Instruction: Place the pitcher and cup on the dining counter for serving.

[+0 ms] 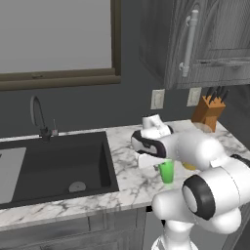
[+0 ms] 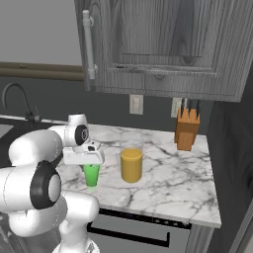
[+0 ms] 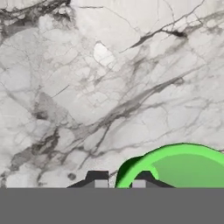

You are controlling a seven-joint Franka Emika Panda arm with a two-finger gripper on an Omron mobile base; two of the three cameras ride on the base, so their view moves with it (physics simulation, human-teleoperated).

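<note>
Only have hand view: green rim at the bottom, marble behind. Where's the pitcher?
Observer: The pitcher stands upright on the sink counter, just right of the cup in the right base view, not touching it.
Operator: Cup lifted or down?
Observer: Its base looks seated on the marble, with the claw on its rim from above.
Operator: Anything else close?
Observer: A knife block by the back wall beyond the pitcher; the black sink lies on the cup's other side.

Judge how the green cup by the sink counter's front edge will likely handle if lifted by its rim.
The cup looks small, thin-walled and empty, so probably light and stiff. The gripper pinches one side of its rim, so it may swing or tilt when raised. Its taper to a narrow base suggests it could tip if nudged toward the pitcher.
</note>
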